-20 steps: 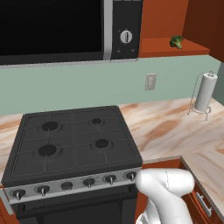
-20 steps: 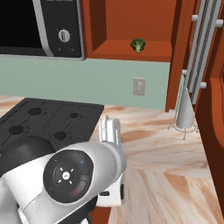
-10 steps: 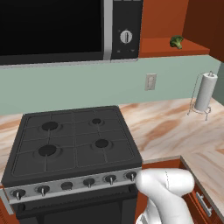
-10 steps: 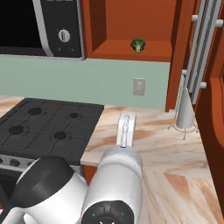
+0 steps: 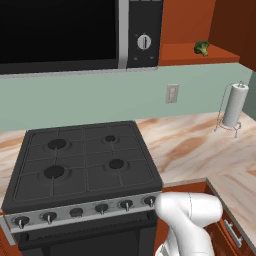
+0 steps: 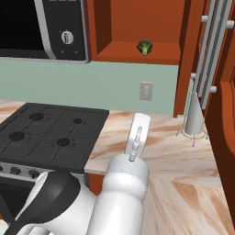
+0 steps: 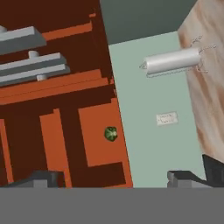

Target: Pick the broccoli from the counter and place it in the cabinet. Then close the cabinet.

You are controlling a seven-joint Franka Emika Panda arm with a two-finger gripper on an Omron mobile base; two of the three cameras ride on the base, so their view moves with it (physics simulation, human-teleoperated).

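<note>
Broccoli [image 5: 201, 48] sat on the shelf floor of the open orange-red cabinet [image 5: 190, 54], right of the microwave [image 5: 80, 32]. Gripper [image 7: 113, 178] was spread wide and empty, fingertips [image 7: 43, 178] apart, aimed toward the cabinet with the broccoli well away. Paper-towel roll [image 5: 234, 106] stood on the marbled counter [image 5: 185, 145], beside the black stove [image 5: 82, 162].

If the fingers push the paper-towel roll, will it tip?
Probably yes: the paper-towel roll stands tall on a thin wire holder with little feet. It looks light for its size, and soft, so it would likely slide on the counter first.
</note>
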